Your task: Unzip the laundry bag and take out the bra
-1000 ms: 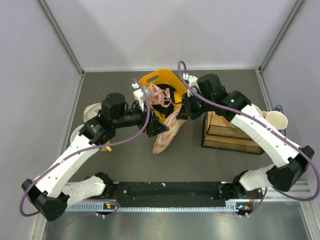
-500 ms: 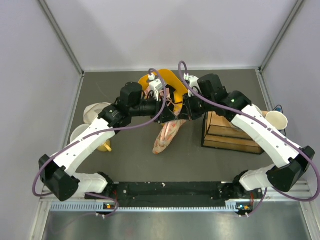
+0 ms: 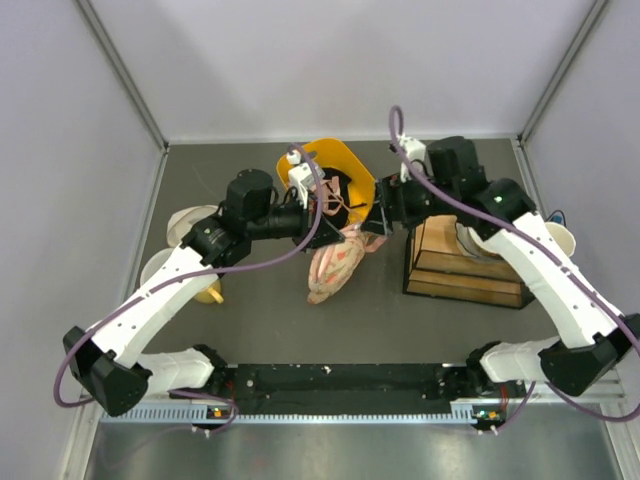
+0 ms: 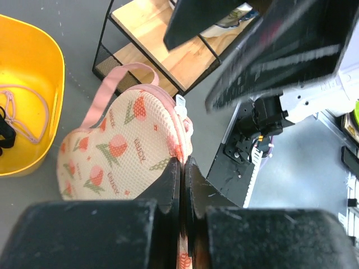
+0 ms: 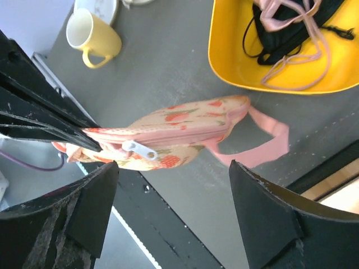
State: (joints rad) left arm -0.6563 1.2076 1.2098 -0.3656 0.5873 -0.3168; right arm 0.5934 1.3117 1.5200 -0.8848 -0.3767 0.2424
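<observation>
The laundry bag [image 3: 335, 265], a pale pink pouch with orange-red prints, hangs slanting just above the table in front of the yellow basket. My left gripper [image 3: 322, 228] is shut on the bag's zip edge; in the left wrist view the fabric is pinched between its fingers [image 4: 183, 162]. My right gripper [image 3: 376, 222] stands open just right of the bag with nothing in it. In the right wrist view the bag [image 5: 179, 131] lies beyond the open gripper [image 5: 174, 168], its white zip pull [image 5: 140, 150] hanging free. The bra is hidden.
The yellow basket [image 3: 322, 160] behind the bag holds a pink strappy garment and a black one. A wooden wire-framed rack [image 3: 465, 268] stands to the right, with a paper cup [image 3: 553, 240] beyond it. White bowls [image 3: 185, 222] and a yellow mug [image 3: 207, 291] sit at the left.
My left gripper moved in and shut on the bag's edge. My right gripper opened, let go of the bag and drew back to the right.
</observation>
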